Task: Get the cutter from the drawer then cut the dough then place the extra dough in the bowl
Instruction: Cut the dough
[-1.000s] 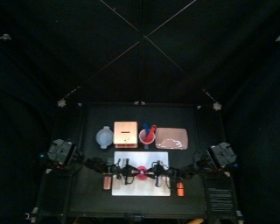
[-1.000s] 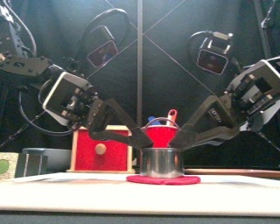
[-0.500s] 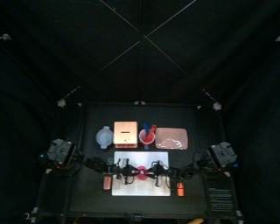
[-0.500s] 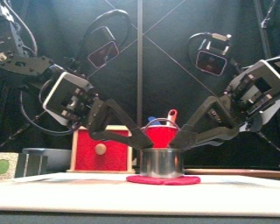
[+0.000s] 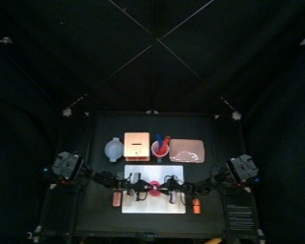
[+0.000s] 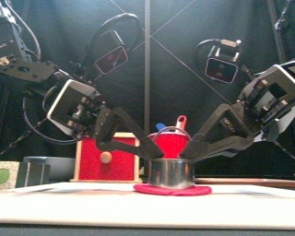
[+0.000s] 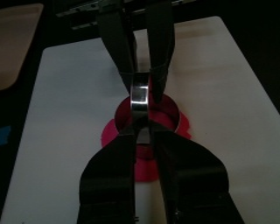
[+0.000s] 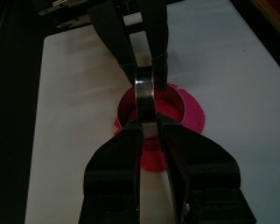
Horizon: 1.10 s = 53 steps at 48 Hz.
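The left hand (image 7: 142, 124) is pinched narrow on the metal of the cutter (image 6: 171, 171), coming in low from the left. The right hand (image 8: 143, 121) grips the same cutter from the opposite side, its jaws equally close together. The two sets of fingertips face each other across the cutter's top.

The black tabletop (image 5: 213, 133) carries everything. At its front lies the white cutting board (image 5: 155, 203), and both arms reach over its middle. Behind the board stand four things in a row. From the left they are the blue-grey bowl (image 5: 113, 148), the pale wooden box (image 5: 137, 145) with its red drawer front, the red cup (image 5: 162, 146) and the flat pink tray (image 5: 190, 151). A blue knife (image 6: 181, 121) sticks up out of the cup.

The cutter stands upright at the board's centre, on the flat red dough (image 6: 172, 190). The dough shows as a thin rim all around the cutter's base.
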Each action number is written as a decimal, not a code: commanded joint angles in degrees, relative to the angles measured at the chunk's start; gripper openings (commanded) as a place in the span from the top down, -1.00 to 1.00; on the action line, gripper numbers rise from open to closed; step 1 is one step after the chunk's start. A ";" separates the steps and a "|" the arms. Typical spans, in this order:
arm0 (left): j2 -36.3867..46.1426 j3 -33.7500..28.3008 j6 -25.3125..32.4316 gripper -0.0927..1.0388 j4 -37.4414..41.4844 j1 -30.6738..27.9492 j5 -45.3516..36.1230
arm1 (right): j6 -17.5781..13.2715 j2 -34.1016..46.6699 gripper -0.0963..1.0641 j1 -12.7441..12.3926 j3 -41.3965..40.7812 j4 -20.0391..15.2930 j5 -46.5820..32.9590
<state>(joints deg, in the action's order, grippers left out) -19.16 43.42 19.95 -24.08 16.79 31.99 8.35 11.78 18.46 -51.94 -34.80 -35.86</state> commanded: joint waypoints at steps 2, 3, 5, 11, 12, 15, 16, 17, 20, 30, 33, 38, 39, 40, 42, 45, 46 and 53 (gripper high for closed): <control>-2.72 1.05 -0.09 0.08 -1.23 0.44 -3.16 | -0.53 0.79 -0.03 -1.93 0.70 -0.09 1.58; -2.72 1.14 -0.09 0.08 -1.41 0.44 -3.16 | -0.53 0.79 -0.03 -2.11 0.79 0.00 1.49; -2.72 1.41 -0.09 0.08 -2.02 0.44 -3.34 | -0.53 0.79 -0.03 -2.55 0.97 0.35 1.49; -2.72 1.85 -0.09 0.08 -3.34 0.44 -4.57 | -0.53 0.79 -0.03 -3.16 1.14 1.32 1.58; -2.72 1.93 -0.09 0.08 -3.43 0.44 -4.83 | -0.53 0.79 -0.03 -3.34 1.14 1.49 1.58; -2.72 1.93 -0.09 0.08 -3.78 0.44 -5.54 | -0.62 0.79 -0.03 -3.43 1.23 1.76 1.58; -2.72 1.93 -0.09 0.08 -3.78 0.44 -5.71 | -0.62 0.79 -0.03 -3.43 1.23 1.76 1.67; -2.72 1.93 -0.09 0.08 -3.78 0.44 -5.89 | -0.62 0.79 -0.03 -3.52 1.23 1.76 1.67; -2.72 2.02 -0.09 0.08 -3.87 0.44 -6.33 | -0.62 0.79 -0.03 -3.52 1.14 1.76 1.85; -2.72 2.02 -0.09 0.08 -3.78 0.44 -7.29 | -0.79 1.76 -0.03 -3.69 0.88 1.49 2.29; -2.81 2.02 -0.09 0.08 -3.87 0.44 -7.56 | -0.88 2.37 -0.03 -3.69 0.97 1.49 2.55; -2.99 2.02 -0.09 0.08 -3.78 0.44 -7.91 | -0.88 2.90 -0.03 -3.69 1.14 1.49 2.90; -3.08 2.02 -0.09 0.08 -3.87 0.44 -8.00 | -0.88 2.99 -0.03 -3.69 1.14 1.49 2.99; -3.08 2.02 -0.09 0.08 -3.78 0.44 -8.00 | -0.88 3.08 -0.03 -3.69 1.14 1.49 3.08; -3.16 2.02 -0.09 0.08 -3.78 0.44 -8.09 | -0.97 3.25 -0.03 -3.69 1.14 1.49 3.16; -3.16 2.02 -0.09 0.08 -3.78 0.44 -8.09 | -0.97 3.25 -0.03 -3.69 1.14 1.58 3.34; -3.16 2.02 -0.09 0.08 -3.78 0.44 -8.09 | -0.97 3.25 -0.03 -3.69 1.14 1.49 3.43; -3.16 2.02 -0.09 0.08 -3.78 0.44 -8.09 | -0.97 3.25 -0.03 -3.78 0.88 1.49 3.87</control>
<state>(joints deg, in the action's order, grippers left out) -19.16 43.59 19.95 -27.77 16.88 28.13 8.26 12.66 16.79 -51.15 -32.87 -33.93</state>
